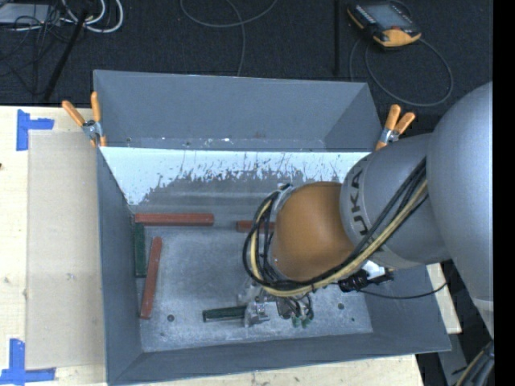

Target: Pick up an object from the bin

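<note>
Reaches into the grey metal bin (117,248) from the right side, bulking over the right wall. Holds the gripper (278,312) low over the floor, close to the front edge and a little right of the middle. Carries a rounded orange cover (310,232) on the wrist, ringed by looped black and yellow cables (259,252). Cannot tell the claw's state, released or clenched: too cluttered and shadowed under the wrist to read. Stands at the right end of a dark green flat bar (224,315), laid parallel to the front edge, left end pointing toward the front left corner. Cannot tell whether touching that end or hanging just above it. Shares the floor with four more pieces. Along the foot of the back wall, toward the left: a long reddish-brown bar (173,219). Further right along the same wall: a short reddish-brown piece (245,226), partly hidden behind the cables. Near the left wall, running front to back: a second dark green bar (139,252). Just beside it, on its right: a tilted reddish-brown bar (150,278), far end leaning toward the right, near end close to the front left corner.
</note>
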Controlling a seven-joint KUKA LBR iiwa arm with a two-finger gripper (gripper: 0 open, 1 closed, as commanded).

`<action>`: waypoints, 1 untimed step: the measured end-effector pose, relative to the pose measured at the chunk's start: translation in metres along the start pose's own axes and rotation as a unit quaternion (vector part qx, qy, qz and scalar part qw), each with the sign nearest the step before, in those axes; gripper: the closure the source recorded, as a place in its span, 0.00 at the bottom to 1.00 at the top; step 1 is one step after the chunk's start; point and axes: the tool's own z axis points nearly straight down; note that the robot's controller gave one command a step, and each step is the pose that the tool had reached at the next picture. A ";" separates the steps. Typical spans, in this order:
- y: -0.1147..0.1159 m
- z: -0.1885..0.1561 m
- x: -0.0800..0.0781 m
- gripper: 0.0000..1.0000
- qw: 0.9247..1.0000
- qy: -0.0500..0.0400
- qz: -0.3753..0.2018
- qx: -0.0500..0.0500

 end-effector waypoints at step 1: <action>0.000 0.000 0.000 1.00 1.000 0.000 0.000 0.000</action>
